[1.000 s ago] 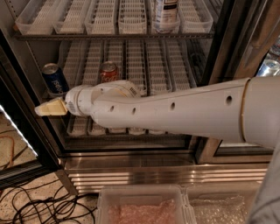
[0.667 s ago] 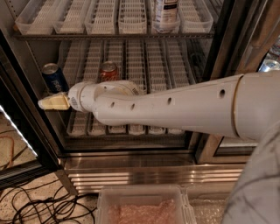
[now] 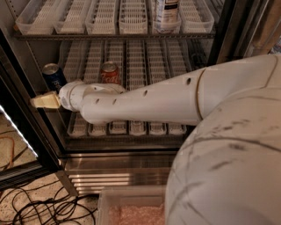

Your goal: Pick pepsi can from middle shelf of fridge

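Observation:
The pepsi can (image 3: 53, 77), blue with a silver top, stands upright at the left end of the middle shelf (image 3: 145, 127) in the open fridge (image 3: 219, 30). My gripper (image 3: 44, 101), cream-coloured at the tip of the white arm, is just below and slightly left of the can, in front of the shelf's left edge. It points left and is not around the can. A red cola can (image 3: 109, 73) stands two lanes to the right, partly behind my arm. My arm hides much of the shelf's front.
The upper shelf (image 3: 114, 35) carries white lanes and a white bottle (image 3: 166, 12). The dark door frame (image 3: 26, 132) runs down the left. Black cables (image 3: 39, 206) lie on the floor. A clear bin (image 3: 131, 206) sits at the bottom.
The gripper has moved a little towards the pepsi can. The arm's near section has swung closer and fills more of the right side. The cans have not moved.

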{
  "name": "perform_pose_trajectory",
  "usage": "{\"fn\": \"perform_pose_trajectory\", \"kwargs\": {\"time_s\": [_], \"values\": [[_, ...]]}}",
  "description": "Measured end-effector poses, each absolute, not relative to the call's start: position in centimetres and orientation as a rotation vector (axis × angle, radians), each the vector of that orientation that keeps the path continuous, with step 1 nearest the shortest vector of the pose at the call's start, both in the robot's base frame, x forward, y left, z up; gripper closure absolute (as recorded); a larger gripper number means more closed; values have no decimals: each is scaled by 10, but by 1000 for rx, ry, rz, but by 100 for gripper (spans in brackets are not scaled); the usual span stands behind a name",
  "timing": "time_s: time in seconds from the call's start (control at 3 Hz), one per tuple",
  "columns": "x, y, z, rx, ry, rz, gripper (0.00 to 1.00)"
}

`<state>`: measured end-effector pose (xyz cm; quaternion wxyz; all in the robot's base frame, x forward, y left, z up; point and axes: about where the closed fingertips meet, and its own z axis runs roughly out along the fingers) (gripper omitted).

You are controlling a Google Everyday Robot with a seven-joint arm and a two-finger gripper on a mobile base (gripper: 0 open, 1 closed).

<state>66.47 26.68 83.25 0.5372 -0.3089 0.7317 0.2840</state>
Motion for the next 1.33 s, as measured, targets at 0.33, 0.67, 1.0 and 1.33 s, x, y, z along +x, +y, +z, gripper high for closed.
{"fn": "perform_pose_trajectory", "kwargs": {"time_s": [0.33, 0.67, 1.0, 1.33], "values": [[660, 298, 839, -768, 1705, 697, 0], [666, 302, 842, -787, 1692, 663, 0], [671, 289, 836, -779, 1715, 617, 0], [679, 277, 826, -758, 1742, 581, 0]]}}
